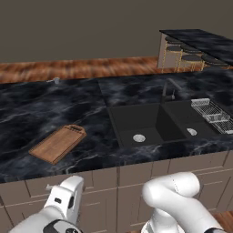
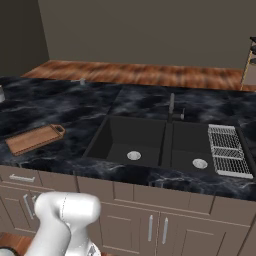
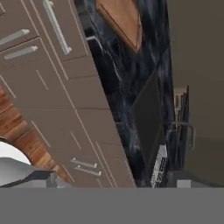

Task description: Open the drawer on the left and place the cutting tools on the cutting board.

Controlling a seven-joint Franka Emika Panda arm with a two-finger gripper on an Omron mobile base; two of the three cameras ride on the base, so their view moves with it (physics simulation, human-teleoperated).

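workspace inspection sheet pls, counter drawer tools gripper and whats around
surface: black marbled counter with a dark double sink set in it
job's things: cutting board lies flat on the counter left of the sink, bare; drawer with its horizontal bar handle is shut; cutting tools nothing seen
clutter: wire rack on the right basin; faucet behind the sink; small grey item at the far counter edge, too small to tell
gripper: open, holding nothing, pointed along the cabinet fronts
cables: nothing seen
surroundings: wood floor, plain wall, stools at a far counter
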